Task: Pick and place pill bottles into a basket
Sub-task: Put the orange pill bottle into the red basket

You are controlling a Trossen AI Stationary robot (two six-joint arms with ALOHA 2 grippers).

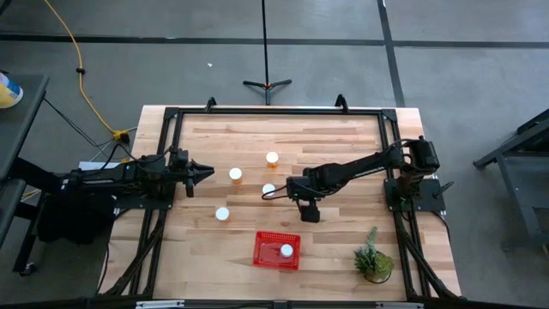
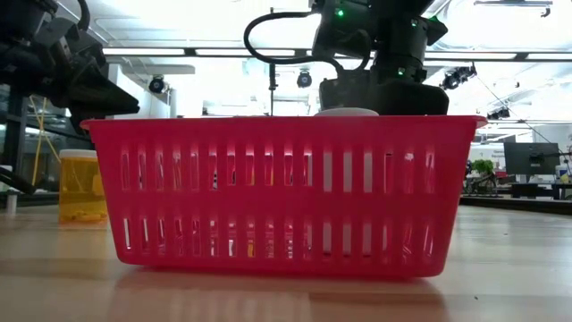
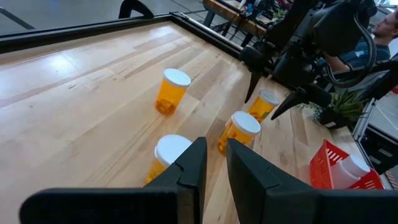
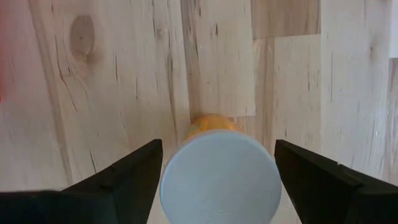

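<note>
Straddling a pill bottle (image 4: pixel 217 171), the right gripper's (image 4: pixel 217 180) fingers are spread; left gripper's (image 3: pixel 214 168) nearly clenched.

The right arm reaches from the right side toward the worktop's middle, its right gripper (image 1: pixel 307 212) pointing down with 2 fingers (image 4: pixel 127 175) spread wide. The left gripper (image 1: pixel 206 172) (fingers nearly together) waits at the left edge.
</note>
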